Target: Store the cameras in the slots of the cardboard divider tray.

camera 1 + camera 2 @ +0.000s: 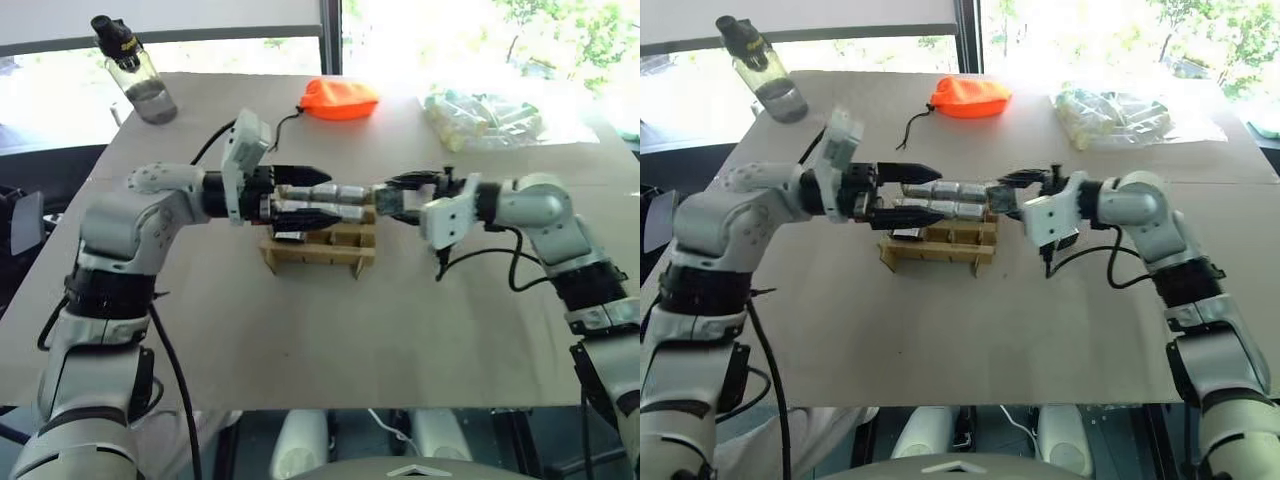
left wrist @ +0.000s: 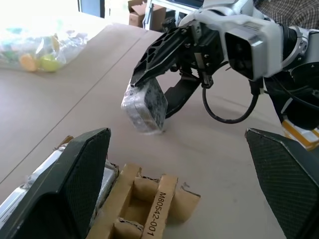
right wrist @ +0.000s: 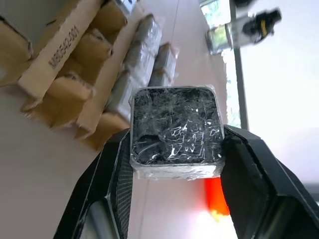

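The cardboard divider tray (image 1: 320, 255) lies mid-table, with several silver cameras (image 1: 350, 192) standing in its far slots. My right gripper (image 1: 395, 198) hovers just right of the tray, above the table. It is shut on a plastic-wrapped camera (image 3: 174, 129) with its dark face toward the wrist camera. In the left wrist view that held camera (image 2: 144, 104) hangs beyond the tray's corner (image 2: 149, 209). My left gripper (image 1: 322, 195) reaches in from the left over the tray, pointing at the right one. Its fingers (image 2: 82, 174) stand wide open with nothing between them.
An orange pouch (image 1: 340, 98) with a dark cord lies at the back centre. At the back right sits a clear bag of pale items (image 1: 485, 115). A clear bottle with a black cap (image 1: 140, 75) stands at the back left corner.
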{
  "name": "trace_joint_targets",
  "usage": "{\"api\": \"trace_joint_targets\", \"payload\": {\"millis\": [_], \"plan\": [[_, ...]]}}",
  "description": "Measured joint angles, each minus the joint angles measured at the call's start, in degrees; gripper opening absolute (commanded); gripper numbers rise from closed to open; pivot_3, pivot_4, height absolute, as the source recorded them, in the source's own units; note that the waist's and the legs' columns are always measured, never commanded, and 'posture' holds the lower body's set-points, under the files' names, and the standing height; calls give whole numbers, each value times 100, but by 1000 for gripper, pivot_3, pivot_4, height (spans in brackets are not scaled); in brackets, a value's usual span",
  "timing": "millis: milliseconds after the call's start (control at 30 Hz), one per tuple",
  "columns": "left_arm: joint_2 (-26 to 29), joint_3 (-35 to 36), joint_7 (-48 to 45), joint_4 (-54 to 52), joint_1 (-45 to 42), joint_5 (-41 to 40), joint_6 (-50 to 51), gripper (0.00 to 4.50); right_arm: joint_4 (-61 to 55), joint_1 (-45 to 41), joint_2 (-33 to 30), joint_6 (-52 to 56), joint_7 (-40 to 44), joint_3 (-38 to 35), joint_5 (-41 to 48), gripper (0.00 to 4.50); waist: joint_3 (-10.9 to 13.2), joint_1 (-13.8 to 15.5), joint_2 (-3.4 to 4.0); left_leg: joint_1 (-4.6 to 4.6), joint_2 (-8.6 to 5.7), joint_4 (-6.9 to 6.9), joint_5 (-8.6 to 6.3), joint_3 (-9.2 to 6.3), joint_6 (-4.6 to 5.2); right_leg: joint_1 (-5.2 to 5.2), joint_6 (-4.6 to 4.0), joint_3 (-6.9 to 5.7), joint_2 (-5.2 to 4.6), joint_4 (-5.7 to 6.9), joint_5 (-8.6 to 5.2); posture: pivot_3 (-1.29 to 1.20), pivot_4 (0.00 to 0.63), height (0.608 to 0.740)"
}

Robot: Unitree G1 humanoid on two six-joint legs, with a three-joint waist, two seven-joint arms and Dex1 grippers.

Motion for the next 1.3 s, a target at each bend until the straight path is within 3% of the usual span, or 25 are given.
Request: {"api": "trace_joint_targets", "payload": {"millis": [333, 733, 833, 1067, 1233, 1300], "plan": [[-352, -382, -504, 1067, -607, 832, -344, 4500, -375, -205, 22, -197, -414, 403, -523, 1890, 0, -23, 0, -13, -1, 4, 1, -12, -1, -4, 0, -15, -2, 1, 0, 0, 150, 726], [-477, -558, -1078, 1153, -825, 1016, -141, 4500, -551, -202, 80, -181, -398, 847, -728, 1890, 0, -36, 0, -13, 0, 6, 2, -13, -1, -4, 0, -14, -2, 5, 0, 0, 150, 726], [-471, -589, -1164, 1151, -829, 1083, -118, 3747, -551, -206, 77, -185, -433, 861, -763, 1890, 0, -36, 0, -13, 0, 7, 2, -13, -1, -4, 0, -14, -3, 5, 0, 0, 150, 726], [-453, -750, -1285, 1150, -834, 1364, -39, 743, -531, -238, 89, -272, -483, 924, -858, 1890, 0, -38, 0, -13, 0, 6, 2, -13, -1, -4, 0, -14, -2, 5, 0, 0, 150, 726], [-454, -788, -1328, 1148, -851, 1438, -20, 732, -508, -238, 87, -302, -483, 948, -865, 1890, 0, -36, 0, -13, 0, 7, 2, -13, -1, -4, 0, -15, -3, 5, 0, 0, 150, 726], [-440, -823, -1364, 1145, -867, 1473, -22, 732, -506, -238, 88, -312, -487, 962, -879, 2929, 0, -36, 0, -13, 0, 7, 2, -14, -1, -4, 0, -15, -3, 6, 0, 0, 150, 726]]}}
